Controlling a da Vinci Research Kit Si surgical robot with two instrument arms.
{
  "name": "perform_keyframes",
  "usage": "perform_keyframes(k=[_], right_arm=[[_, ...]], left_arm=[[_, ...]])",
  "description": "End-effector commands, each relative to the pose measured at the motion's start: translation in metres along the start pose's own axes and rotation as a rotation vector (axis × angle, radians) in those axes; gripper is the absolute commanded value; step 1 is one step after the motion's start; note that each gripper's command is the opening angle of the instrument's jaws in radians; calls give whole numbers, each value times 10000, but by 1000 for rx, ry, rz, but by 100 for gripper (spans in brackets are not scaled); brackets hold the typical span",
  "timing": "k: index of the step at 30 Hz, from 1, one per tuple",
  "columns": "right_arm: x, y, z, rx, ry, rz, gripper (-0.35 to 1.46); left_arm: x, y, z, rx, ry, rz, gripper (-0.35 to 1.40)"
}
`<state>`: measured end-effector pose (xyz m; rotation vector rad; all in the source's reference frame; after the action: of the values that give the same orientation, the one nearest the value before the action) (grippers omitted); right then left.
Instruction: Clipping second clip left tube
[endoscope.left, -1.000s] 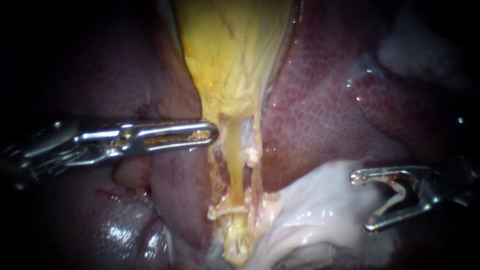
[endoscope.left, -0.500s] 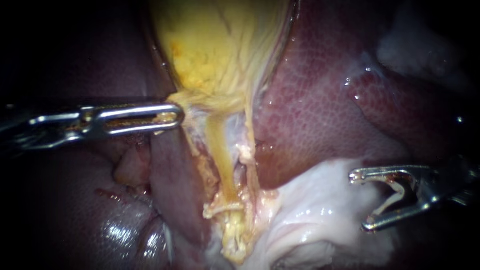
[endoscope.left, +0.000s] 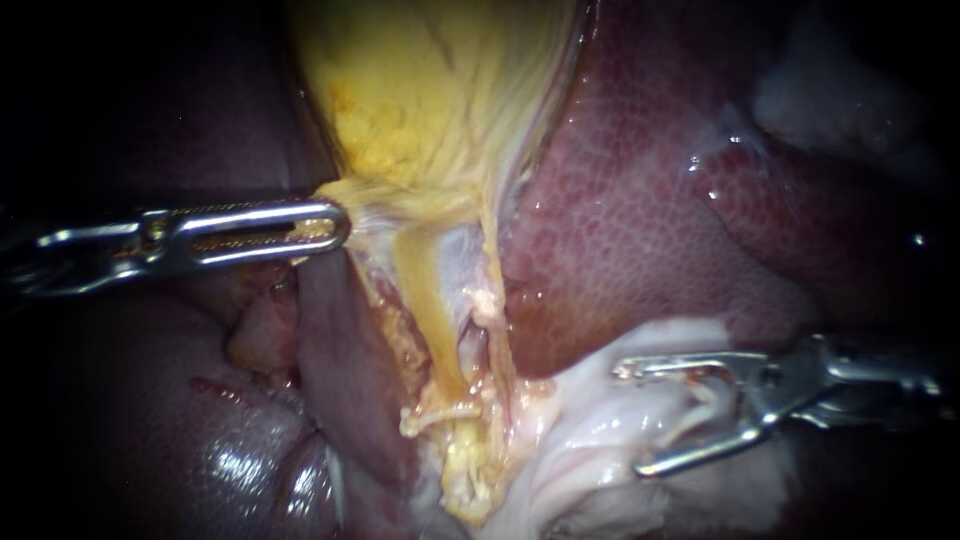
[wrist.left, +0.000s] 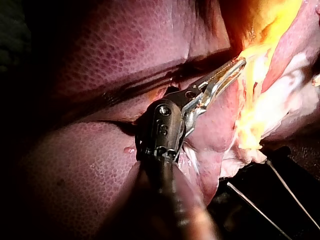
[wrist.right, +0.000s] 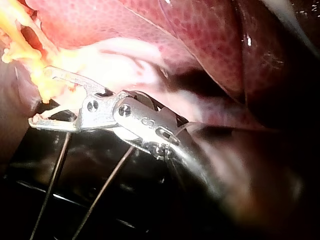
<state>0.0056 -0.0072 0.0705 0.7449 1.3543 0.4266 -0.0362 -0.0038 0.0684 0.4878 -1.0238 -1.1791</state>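
My left instrument (endoscope.left: 330, 222) is shut on the yellow neck of the gallbladder (endoscope.left: 430, 90) and holds it out to the left; the left wrist view shows the same grip (wrist.left: 235, 65). From that neck the yellow left tube (endoscope.left: 425, 300) runs down to a pale clip (endoscope.left: 445, 412) lying across it. A thinner right tube (endoscope.left: 495, 290) runs beside it. My right instrument (endoscope.left: 632, 418) stands open over white tissue, to the right of the tubes and apart from them. In the right wrist view its jaws (wrist.right: 45, 97) point at the yellow stump.
Dark red liver (endoscope.left: 640, 220) lies on both sides of the tubes. A glistening white tissue fold (endoscope.left: 590, 420) sits under the right instrument's jaws. A small pink nub (endoscope.left: 262, 335) shows below the left instrument's jaws.
My left instrument has drawn the gallbladder neck to the left, stretching and spreading the tubes. My right instrument, open throughout, has moved left toward the tubes in the last half second.
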Motion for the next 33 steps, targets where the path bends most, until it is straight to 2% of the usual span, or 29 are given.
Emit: perform_keyframes(k=[1,7,10,18,26,33], right_arm=[[-7,6,9,2,-3,6,60],[-42,40,55,-16,-7,41,60],[-51,50,67,-24,-5,48,60],[-54,74,87,-31,-4,48,60],[-59,92,88,-33,-3,54,60],[-60,97,99,-31,-3,53,60]], left_arm=[[0,-1,0,-2,0,0,-35],[0,-2,0,-6,-2,0,-35],[1,-3,0,-4,-1,0,-35],[2,-7,0,-3,-1,0,-35],[3,-9,-2,0,0,0,-35],[3,-10,-1,1,1,0,-35]])
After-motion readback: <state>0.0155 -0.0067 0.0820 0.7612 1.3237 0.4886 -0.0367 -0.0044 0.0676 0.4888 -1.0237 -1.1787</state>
